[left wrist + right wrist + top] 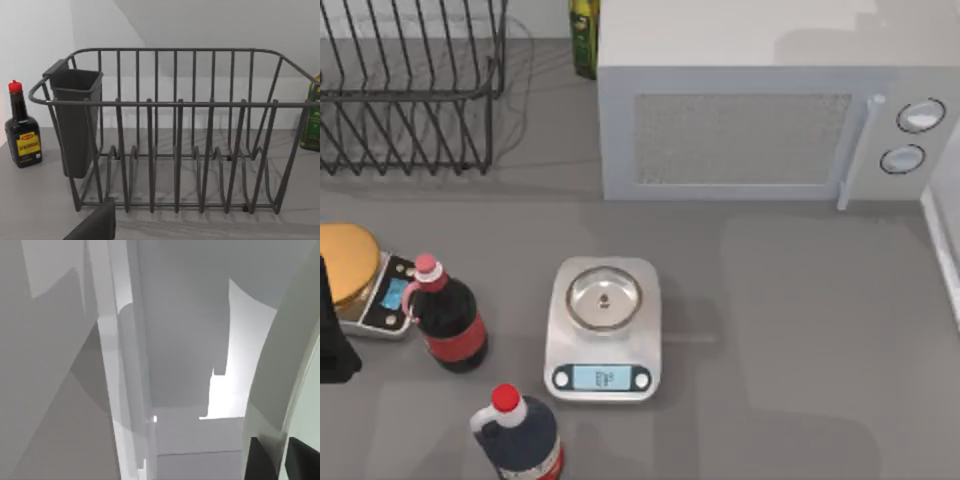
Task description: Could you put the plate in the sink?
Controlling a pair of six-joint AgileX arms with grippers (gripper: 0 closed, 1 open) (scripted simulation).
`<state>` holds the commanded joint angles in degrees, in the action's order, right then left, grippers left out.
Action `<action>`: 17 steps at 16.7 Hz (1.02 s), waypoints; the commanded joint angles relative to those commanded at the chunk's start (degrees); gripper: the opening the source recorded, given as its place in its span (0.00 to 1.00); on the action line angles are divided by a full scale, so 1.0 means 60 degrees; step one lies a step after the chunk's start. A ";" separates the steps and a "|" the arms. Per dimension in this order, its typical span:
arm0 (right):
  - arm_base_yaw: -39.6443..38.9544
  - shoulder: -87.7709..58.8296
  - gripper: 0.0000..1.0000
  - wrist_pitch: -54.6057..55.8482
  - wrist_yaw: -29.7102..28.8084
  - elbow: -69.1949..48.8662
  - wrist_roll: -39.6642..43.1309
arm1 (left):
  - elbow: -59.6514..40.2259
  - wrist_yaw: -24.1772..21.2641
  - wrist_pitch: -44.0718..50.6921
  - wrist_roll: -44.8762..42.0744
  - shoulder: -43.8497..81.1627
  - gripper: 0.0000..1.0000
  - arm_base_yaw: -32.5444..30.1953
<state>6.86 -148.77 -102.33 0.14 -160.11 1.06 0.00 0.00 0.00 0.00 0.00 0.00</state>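
Now the right gripper [282, 459] is clamping the plate [306, 390] by its rim beside the sink [112, 365] rim, while the left arm [332, 340] is resting at the left edge of the table [800, 330].

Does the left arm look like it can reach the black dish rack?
Probably yes. The left arm sits at the table's left edge, and its wrist view faces the dish rack straight on, with bare counter and nothing standing between.

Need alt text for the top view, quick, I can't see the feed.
A silver kitchen scale sits mid-table on the grey table, in front of a white microwave. Two dark red-capped bottles stand to its left; a wire dish rack is at upper left.
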 joint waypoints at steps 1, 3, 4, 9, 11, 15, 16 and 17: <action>-0.0011 -0.0409 0.00 0.0095 -0.0025 -0.0349 0.0147 | 0.0000 0.0000 0.0000 0.0000 0.0000 1.00 0.0000; -0.0222 -0.0941 0.00 0.0227 -0.0084 -0.0851 0.0325 | 0.0000 0.0000 0.0000 0.0000 0.0000 1.00 0.0000; -0.0323 -0.1052 0.00 0.0261 -0.0105 -0.0971 0.0365 | 0.0000 0.0000 0.0000 0.0000 0.0000 1.00 0.0000; -0.0355 -0.1080 0.08 0.0271 -0.0112 -0.1005 0.0376 | 0.0000 0.0000 0.0000 0.0000 0.0000 1.00 0.0000; -0.0355 -0.1080 0.23 0.0271 -0.0112 -0.1005 0.0376 | 0.0000 0.0000 0.0000 0.0000 0.0000 1.00 0.0000; -0.0355 -0.1080 0.53 0.0271 -0.0112 -0.1005 0.0376 | 0.0000 0.0000 0.0000 0.0000 0.0000 1.00 0.0000; -0.0355 -0.1080 0.60 0.0271 -0.0112 -0.1005 0.0376 | 0.0000 0.0000 0.0000 0.0000 0.0000 1.00 0.0000; -0.0355 -0.1080 0.68 0.0271 -0.0112 -0.1005 0.0376 | 0.0000 0.0000 0.0000 0.0000 0.0000 1.00 0.0000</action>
<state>4.72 -155.25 -100.70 -0.53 -166.14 3.32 0.00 0.00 0.00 0.00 0.00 0.00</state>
